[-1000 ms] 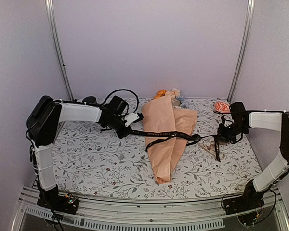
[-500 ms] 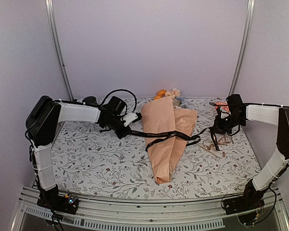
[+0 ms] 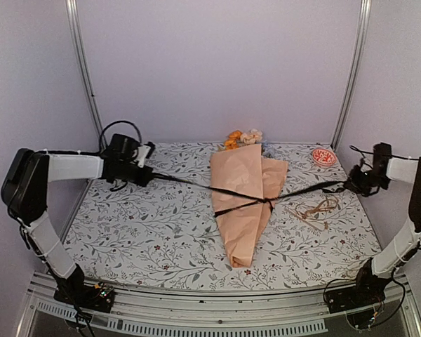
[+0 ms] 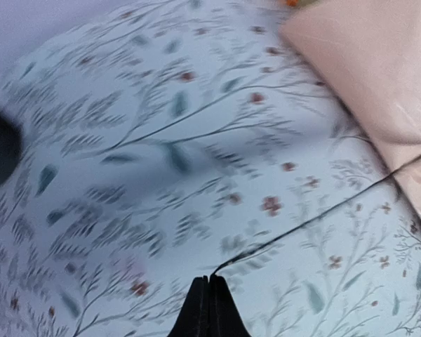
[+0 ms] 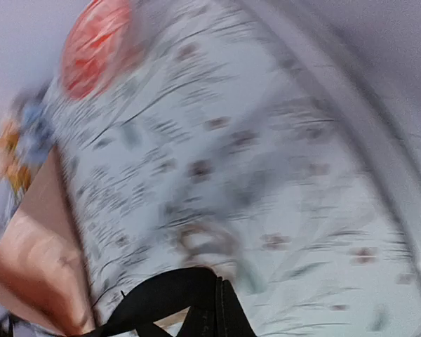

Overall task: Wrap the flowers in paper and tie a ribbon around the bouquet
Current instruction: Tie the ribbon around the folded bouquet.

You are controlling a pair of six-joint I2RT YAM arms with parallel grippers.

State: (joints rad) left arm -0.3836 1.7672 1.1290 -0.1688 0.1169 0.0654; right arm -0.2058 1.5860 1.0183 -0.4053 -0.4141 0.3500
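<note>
Newly taut ribbon (image 3: pixel 309 191); left gripper (image 4: pixel 209 284), right gripper (image 3: pixel 349 186) farther apart.

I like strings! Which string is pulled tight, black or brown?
The black ribbon: it runs taut across the bouquet, from the left end effector to the right end effector. The tan cord lies loose and curled beside it.
</note>
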